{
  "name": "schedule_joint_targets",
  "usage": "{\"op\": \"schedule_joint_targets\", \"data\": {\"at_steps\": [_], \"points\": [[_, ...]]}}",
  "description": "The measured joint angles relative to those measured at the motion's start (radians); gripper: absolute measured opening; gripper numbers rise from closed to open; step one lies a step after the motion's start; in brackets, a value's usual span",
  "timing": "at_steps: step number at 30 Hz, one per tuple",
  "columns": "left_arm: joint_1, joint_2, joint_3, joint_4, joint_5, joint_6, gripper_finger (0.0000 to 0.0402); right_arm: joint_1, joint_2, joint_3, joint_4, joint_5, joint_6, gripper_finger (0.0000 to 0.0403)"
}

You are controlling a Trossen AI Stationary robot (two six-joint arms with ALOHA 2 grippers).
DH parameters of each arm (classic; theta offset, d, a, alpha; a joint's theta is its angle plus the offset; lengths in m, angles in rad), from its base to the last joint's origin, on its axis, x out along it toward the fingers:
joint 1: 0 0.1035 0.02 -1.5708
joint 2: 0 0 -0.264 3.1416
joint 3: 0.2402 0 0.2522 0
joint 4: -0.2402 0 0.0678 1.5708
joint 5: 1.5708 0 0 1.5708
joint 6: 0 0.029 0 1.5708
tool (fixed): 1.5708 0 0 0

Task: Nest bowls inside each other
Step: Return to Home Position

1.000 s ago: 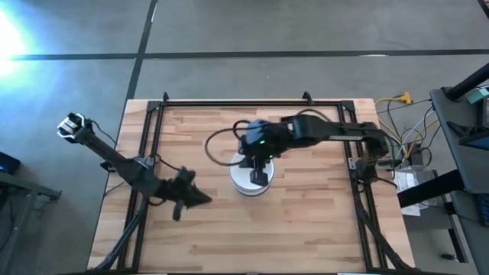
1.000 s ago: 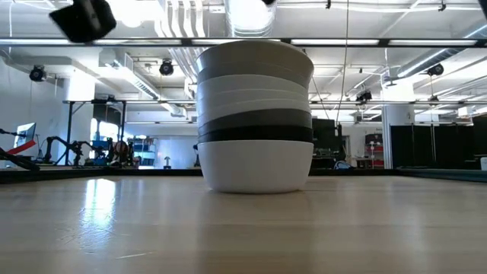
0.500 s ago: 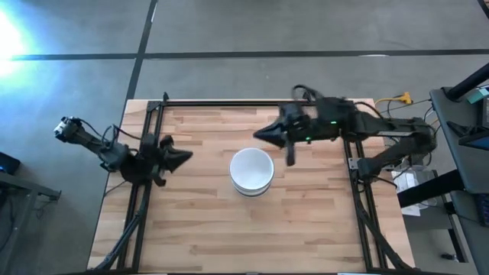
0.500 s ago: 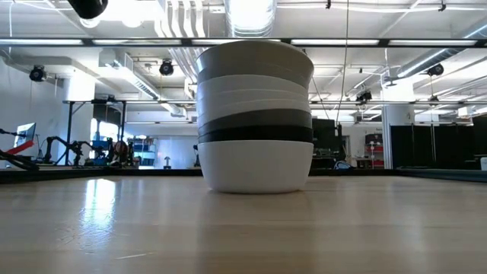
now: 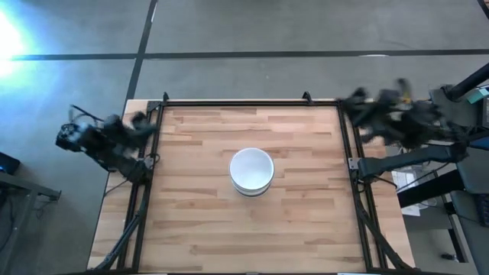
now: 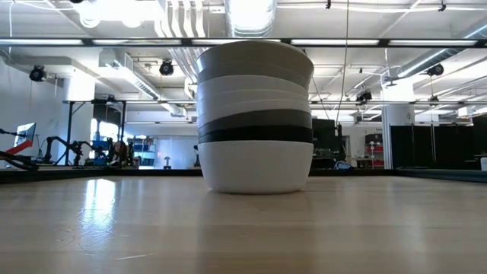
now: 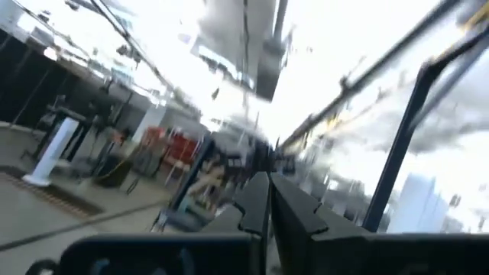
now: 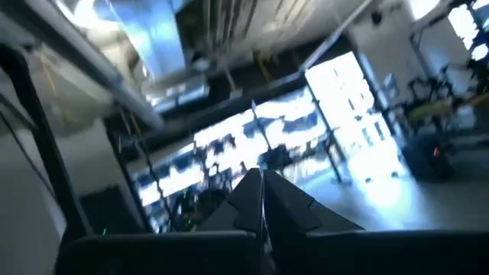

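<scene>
The bowls (image 5: 251,171) stand nested in one stack at the middle of the table, the lowest one resting on the wood. In the low view the stack (image 6: 255,114) shows a white bowl at the bottom, then a black band, a dark grey band, white rims and a pale grey-green bowl on top. My left gripper (image 5: 141,122) is pulled back over the table's far left corner, and its wrist view shows the fingers (image 7: 269,200) shut on nothing. My right gripper (image 5: 355,101) is back over the far right corner, fingers (image 8: 261,195) shut and empty. Both wrist views look up into the room.
A black frame rail (image 5: 252,101) runs along the table's far edge and down both sides. Cables and equipment (image 5: 405,153) sit beyond the right edge. Bare wood (image 5: 252,237) lies all around the stack.
My right gripper has left the top of the stack and swung toward the far right, ending over the table's corner there. My left gripper has drawn back from the near left of the stack to the far left corner. The stack has stayed put.
</scene>
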Motion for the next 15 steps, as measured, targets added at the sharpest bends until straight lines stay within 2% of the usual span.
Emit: {"op": "schedule_joint_targets", "data": {"at_steps": [5, 9, 12, 15], "points": [[-0.001, -0.173, -0.005, -0.168, -0.035, -0.022, 0.0, 0.018, -0.26, -0.084, 0.035, 0.075, -0.079, 0.0009], [-0.001, -0.266, -0.004, -0.179, -0.073, 0.039, 0.0, 0.018, -0.408, -0.131, 0.034, 0.118, -0.153, 0.0009], [-0.001, -0.292, 0.002, -0.16, -0.089, 0.088, 0.0, 0.017, -0.508, -0.16, 0.028, 0.144, -0.202, 0.0009], [-0.001, -0.29, 0.015, -0.181, -0.156, 0.175, 0.0, 0.017, -0.6, -0.194, -0.023, 0.174, -0.22, 0.0009]]}}
